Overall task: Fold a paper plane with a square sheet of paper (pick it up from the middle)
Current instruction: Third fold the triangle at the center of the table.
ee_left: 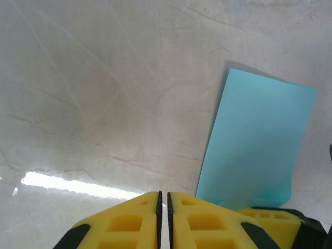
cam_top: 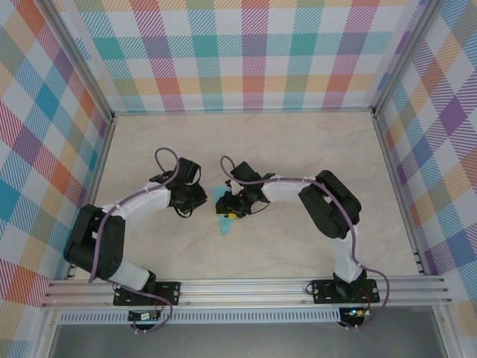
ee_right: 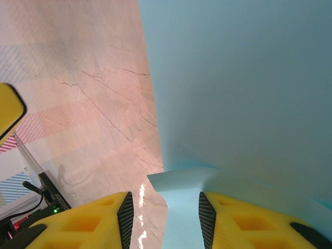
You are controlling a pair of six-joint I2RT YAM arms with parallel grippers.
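Standing at the table, I see both arms bent in toward the middle of the marbled tabletop (cam_top: 298,142), with the turquoise sheet of paper (cam_top: 222,222) lying between their tips. From above it looks like a pointed shape, its tip aimed back at the arm bases. The right gripper (cam_top: 232,212) sits right on the sheet's right-hand side. Through the right wrist camera its yellow fingers (ee_right: 93,223) stand apart, and a lifted fold of the sheet (ee_right: 238,78) runs into the gap between them. The paper fills the right part of that gap and bare table shows in the left part, so the right gripper (ee_right: 166,212) is spread around the paper and not pinching it (the rest of the sheet stretches away beyond the fingers, a broad pale blue-green plane). The left gripper (cam_top: 186,205) is just beside the sheet on its left and does not touch it. In its own wrist view the left gripper (ee_left: 163,199) has its two yellow pads slightly apart with nothing between them, and the sheet (ee_left: 259,145) lies flat on the table ahead and to the right. A yellow finger of the right gripper (ee_left: 270,215) rests at the sheet's near edge.
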